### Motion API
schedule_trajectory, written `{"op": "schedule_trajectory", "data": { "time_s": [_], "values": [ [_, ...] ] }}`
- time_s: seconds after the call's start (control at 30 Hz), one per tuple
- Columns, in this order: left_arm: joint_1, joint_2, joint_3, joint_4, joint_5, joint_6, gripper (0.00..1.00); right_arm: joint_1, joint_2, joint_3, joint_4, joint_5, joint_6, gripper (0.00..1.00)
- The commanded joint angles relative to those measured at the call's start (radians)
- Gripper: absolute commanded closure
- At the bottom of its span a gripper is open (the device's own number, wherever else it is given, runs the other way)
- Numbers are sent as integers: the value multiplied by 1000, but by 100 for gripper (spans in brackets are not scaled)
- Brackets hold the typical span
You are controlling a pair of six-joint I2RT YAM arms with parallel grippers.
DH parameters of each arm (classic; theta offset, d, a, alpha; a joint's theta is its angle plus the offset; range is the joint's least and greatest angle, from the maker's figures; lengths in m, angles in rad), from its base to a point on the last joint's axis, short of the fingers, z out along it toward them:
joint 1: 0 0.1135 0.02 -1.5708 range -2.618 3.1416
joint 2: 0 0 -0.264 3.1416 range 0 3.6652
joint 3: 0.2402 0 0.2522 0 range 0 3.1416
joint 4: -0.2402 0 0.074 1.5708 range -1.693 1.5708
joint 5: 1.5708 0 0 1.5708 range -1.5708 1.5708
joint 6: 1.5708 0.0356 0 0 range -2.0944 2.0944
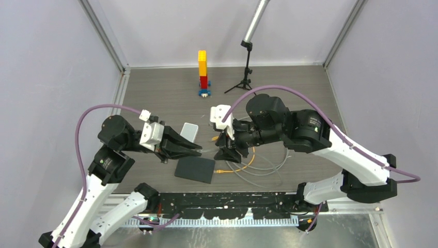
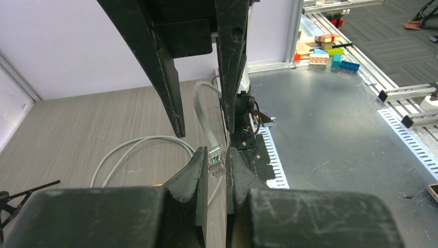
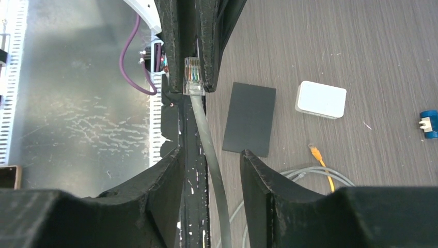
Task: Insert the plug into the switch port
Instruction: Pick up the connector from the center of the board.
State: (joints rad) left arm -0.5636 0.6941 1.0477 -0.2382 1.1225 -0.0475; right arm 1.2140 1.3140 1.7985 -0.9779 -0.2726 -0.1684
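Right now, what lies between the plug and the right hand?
A stretch of grey cable, running from the plug down into the open right hand; the right wrist view shows it.

Black mat (image 1: pixel 194 169) lies beside an orange cable (image 3: pixel 321 161).

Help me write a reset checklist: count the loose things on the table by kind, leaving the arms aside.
cables: 2, the grey cable and the orange cable
white switch box: 1
black pad: 1
brick tower: 1
tripod stand: 1
Total: 6
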Motion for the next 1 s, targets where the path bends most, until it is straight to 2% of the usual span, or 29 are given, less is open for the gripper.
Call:
{"op": "schedule_trajectory", "data": {
  "time_s": [0.0,0.17,0.3,0.33,0.5,0.57,0.73,0.97],
  "values": [
    [-5,-3,36,3,10,13,100,-4,-1,-8,33,-31,-9,54],
    [-5,-1,28,12,-3,15,100,-5,-10,-23,33,-41,-20,65],
    [-5,-2,21,21,-13,15,100,-4,-21,-44,33,-54,-53,92],
    [-5,-4,18,23,-19,16,94,-4,-28,-51,35,-53,-68,98],
    [-5,-34,-1,35,-77,3,49,-4,-109,-142,110,44,-157,100],
    [-5,-49,-13,36,-106,-2,41,-4,-164,-202,158,95,-205,100],
    [-5,-70,-41,-7,-167,8,33,-4,-263,-283,229,203,-296,100],
    [-4,-57,-79,-98,-239,86,33,-2,-341,-427,292,285,-502,100]
  ]
}}
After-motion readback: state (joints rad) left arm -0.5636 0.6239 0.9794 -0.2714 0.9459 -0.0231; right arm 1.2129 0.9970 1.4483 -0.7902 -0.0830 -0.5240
